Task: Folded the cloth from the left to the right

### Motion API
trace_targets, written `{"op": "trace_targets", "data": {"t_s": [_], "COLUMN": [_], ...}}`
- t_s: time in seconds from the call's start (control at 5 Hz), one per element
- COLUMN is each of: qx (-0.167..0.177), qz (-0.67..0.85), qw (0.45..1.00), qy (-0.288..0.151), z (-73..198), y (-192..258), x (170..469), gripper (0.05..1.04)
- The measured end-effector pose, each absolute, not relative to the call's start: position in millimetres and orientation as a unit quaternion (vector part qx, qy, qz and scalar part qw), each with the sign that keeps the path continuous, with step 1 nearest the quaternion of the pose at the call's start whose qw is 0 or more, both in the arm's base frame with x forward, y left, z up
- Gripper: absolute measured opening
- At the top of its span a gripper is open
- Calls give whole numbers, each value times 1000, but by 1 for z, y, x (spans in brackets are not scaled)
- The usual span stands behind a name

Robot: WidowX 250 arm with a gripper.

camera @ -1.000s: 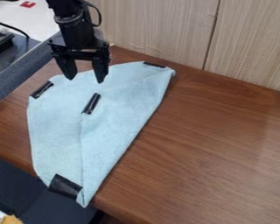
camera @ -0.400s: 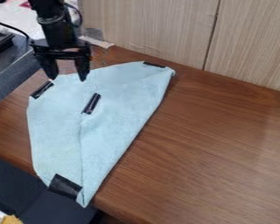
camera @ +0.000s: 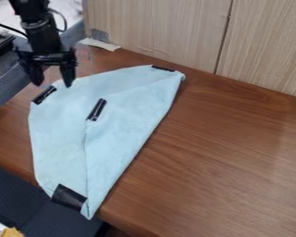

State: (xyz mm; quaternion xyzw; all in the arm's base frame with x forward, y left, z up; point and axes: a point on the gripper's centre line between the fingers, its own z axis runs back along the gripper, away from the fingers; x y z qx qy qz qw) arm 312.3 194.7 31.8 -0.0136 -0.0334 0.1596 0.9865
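Sliding toward the view's left edge, the pincer (camera: 51, 84) hangs wide open and empty, the cloth (camera: 64, 134) unmoved.

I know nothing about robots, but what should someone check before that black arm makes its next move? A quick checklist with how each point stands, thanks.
1. Fingers apart: ok, there is a gap between the gripper's two fingers.
2. Nothing held: ok, no cloth is pinched between them.
3. Fingers clear of the cloth: cannot tell; they are by its upper-left edge, and their height is unclear.
4. Fold in place: ok, a folded-over layer lies on the cloth, with a black strip at its corner.
5. Cloth wholly on the table: not ok, its lower tip sticks out past the edge.
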Motion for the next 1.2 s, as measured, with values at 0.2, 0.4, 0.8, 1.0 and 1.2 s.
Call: {"op": "trace_targets", "data": {"t_s": [0.2,0.4,0.8,1.0,1.2], "qx": [-8,-10,-6,-3,-4], "qz": [185,204,199,194,192], "qw": [983,979,980,981,981], "qy": [-19,-1,2,6,8], "z": [20,9,-3,-5,-6], "y": [219,235,235,231,228], "x": [310,305,305,305,305], "gripper": [999,999,666,376,180]}}
